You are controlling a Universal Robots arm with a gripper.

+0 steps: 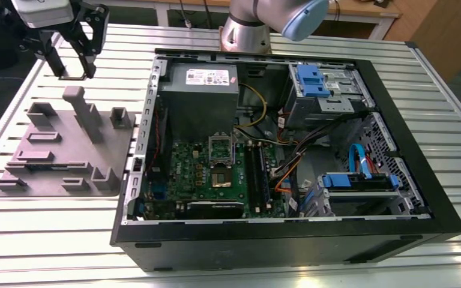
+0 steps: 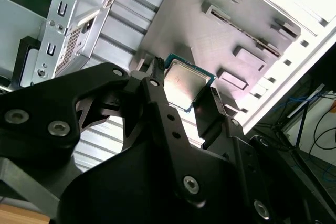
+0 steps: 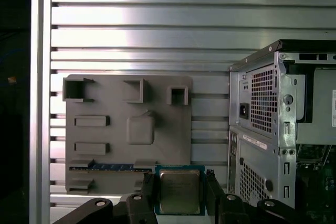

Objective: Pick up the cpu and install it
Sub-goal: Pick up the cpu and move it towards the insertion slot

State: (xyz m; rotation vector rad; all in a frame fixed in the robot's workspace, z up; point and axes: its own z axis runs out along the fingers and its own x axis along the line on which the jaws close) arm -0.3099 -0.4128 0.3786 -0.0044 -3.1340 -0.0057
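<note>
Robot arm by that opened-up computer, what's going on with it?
The arm's gripper has a small square computer chip clamped between its jaws. It hangs in the air above the slatted table, near a grey parts tray and beside the open computer case. The chip is not yet in the green circuit board inside the case.

1 cpu [image 3: 179, 191], 1 jig [image 3: 115, 153], 1 PC [image 1: 278, 243]
</note>
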